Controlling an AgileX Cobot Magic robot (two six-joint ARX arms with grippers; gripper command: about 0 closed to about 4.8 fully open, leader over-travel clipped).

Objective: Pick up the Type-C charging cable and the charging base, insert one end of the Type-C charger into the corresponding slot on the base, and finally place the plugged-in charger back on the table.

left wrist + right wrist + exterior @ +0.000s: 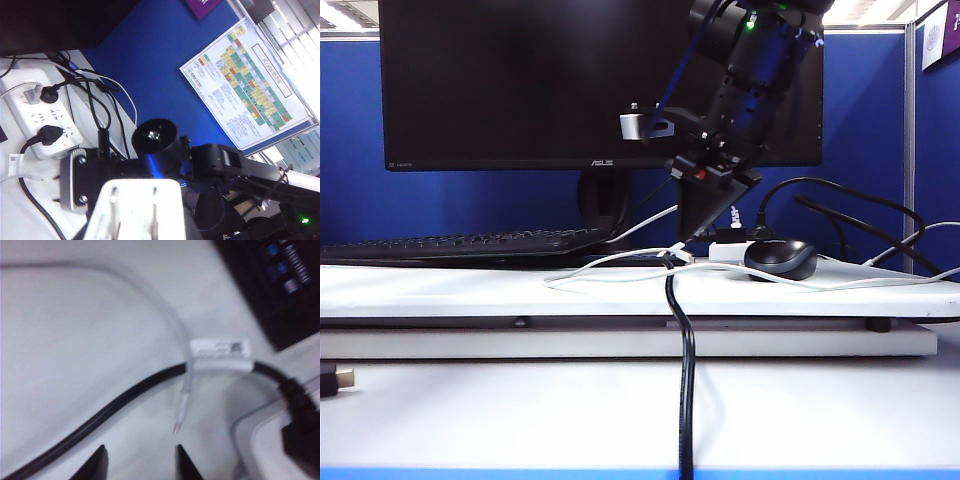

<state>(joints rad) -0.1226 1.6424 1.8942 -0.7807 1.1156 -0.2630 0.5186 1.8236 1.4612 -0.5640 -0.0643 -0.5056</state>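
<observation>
Charging base (131, 210): who has it?

Operator: My left gripper clamps it, prongs showing, held clear of the table (440, 290); the power strip (40, 115) lies below.

Observer: And the Type-C charging cable (181, 412)?

Operator: It lies loose across the white board's top, from the middle rightward, with its plug end just beside the thick black cable (100, 415). My right gripper (140, 466) hangs over that plug, fingers parted, holding nothing.

A blue partition wall (470, 200) stands at the far side behind a dark monitor (520, 80), a colour-coded chart (245, 80) is pinned to the partition, ceiling light panels (345, 12) show at upper left, and blinds (295, 30) admit bright daylight.
</observation>
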